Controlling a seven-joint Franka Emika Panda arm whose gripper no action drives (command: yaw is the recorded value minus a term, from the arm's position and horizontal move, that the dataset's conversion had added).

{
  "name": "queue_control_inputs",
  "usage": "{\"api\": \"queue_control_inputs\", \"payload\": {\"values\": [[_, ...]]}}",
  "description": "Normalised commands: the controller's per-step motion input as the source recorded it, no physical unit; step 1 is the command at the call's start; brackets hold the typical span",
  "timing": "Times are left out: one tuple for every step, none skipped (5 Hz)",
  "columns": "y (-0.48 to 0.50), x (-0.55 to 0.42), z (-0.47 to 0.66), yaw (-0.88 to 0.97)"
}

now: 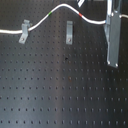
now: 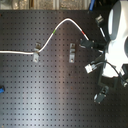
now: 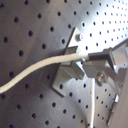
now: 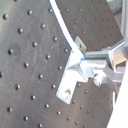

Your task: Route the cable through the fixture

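The white cable (image 1: 65, 6) runs from the first exterior view's left, arcs up past its green band (image 1: 50, 12) and red band (image 1: 81, 15), and passes through my gripper (image 1: 108, 23). In the second exterior view the cable (image 2: 62, 22) reaches my gripper (image 2: 89, 44), which is shut on it just past the red band (image 2: 84, 34). The grey upright fixture (image 1: 69, 32) (image 2: 72, 51) stands apart from the cable, beside the gripper. Both wrist views show the cable (image 3: 40, 67) (image 4: 62, 25) in the fingers (image 3: 97, 60) (image 4: 97, 64), close over the fixture (image 3: 67, 70) (image 4: 70, 77).
A slanted grey clip (image 1: 24, 31) (image 2: 36, 52) holds the cable further left in both exterior views. The black perforated board (image 1: 60, 95) covers the table. A small blue object (image 2: 1, 90) lies at the second exterior view's left edge. The white arm body (image 2: 117, 35) fills the second exterior view's right.
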Motion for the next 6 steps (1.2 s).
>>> {"api": "queue_control_inputs", "payload": {"values": [[0.042,-0.167,0.1,0.28],[0.058,-0.189,0.12,0.51],[0.043,-0.1,0.2,0.69],[-0.018,-0.048,0.28,0.84],[-0.034,-0.028,0.29,0.85],[-0.037,-0.028,0.28,0.87]]}}
